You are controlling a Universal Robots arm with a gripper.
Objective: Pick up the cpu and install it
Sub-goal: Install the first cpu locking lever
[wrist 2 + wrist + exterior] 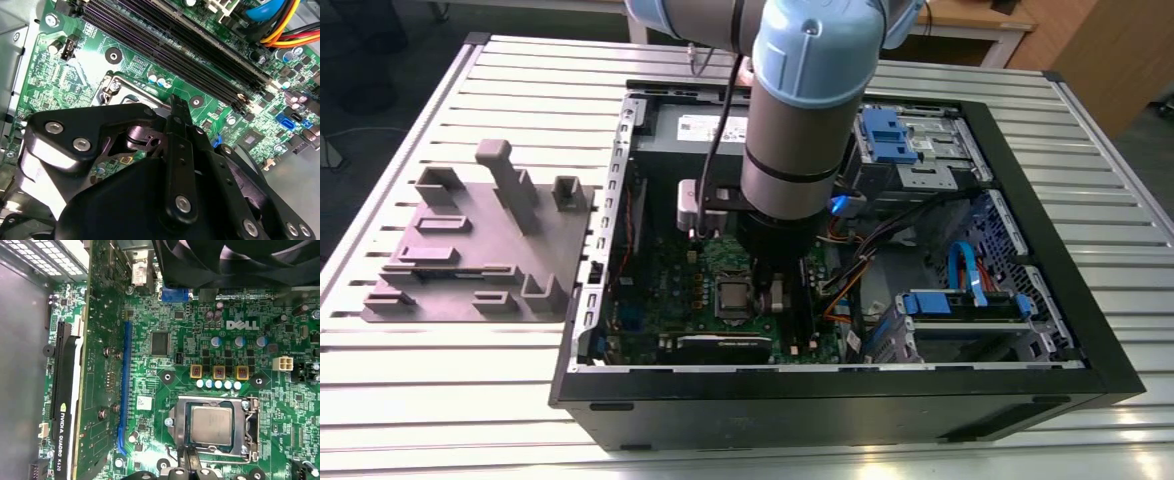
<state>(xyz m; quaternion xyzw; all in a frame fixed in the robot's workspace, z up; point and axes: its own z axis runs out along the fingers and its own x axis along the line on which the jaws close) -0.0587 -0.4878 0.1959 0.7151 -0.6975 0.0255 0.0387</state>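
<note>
A grey tubular arm [787,130] with pale blue joint caps carries a black gripper [172,165] studded with silver screws.

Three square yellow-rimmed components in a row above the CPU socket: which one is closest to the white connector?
In the first wrist view, the one at the end of the row nearest the white connector. The middle and far one sit progressively farther away.

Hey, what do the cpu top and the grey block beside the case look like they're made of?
The cpu top looks like brushed metal, silvery-grey with a dull sheen. The grey block looks like matte plastic, possibly printed: uniform colour, no shine.
</note>
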